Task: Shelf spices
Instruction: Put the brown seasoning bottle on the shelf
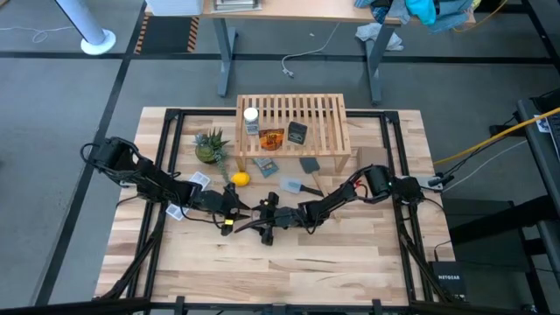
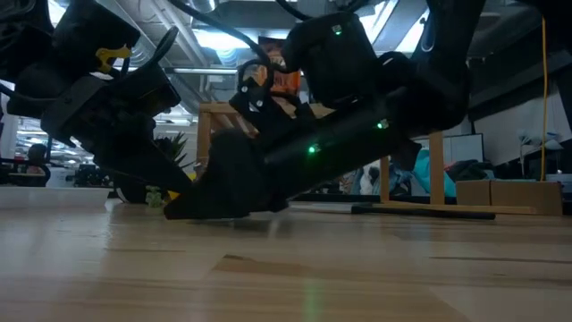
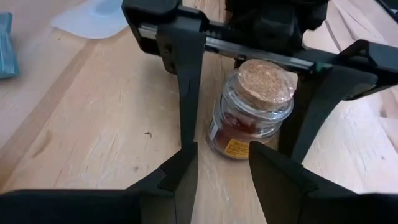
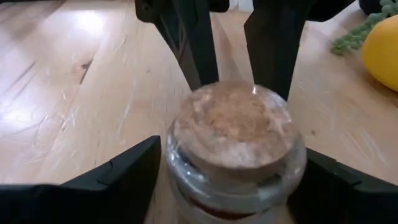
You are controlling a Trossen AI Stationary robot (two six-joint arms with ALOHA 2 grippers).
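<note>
Two of my grippers meet nose to nose at the lower centre of the high view, on the light butcher-block tabletop (image 1: 350, 262). My right gripper (image 1: 262, 226) has its dark fingers (image 4: 124, 174) closed against both sides of the tiny clear glass jar with a cork lid and brownish contents (image 3: 249, 112). The jar sits upright between them, cork end up. My left gripper (image 1: 234, 219) stands partly open, gripping nothing. Its fingertips (image 3: 183, 174) sit just short of the jar's base, and the gap between them is narrower than the jar.

Upper centre in the high view stands the light wooden slatted shelf (image 1: 319, 118). The white-capped jar (image 1: 251, 120), the orange container (image 1: 271, 138) and the small black square container (image 1: 297, 133) rest on its slats.

Just below the shelf's left end lies the yellow lemon (image 1: 241, 179). A small green potted plant (image 1: 210, 144) stands left of the shelf.
</note>
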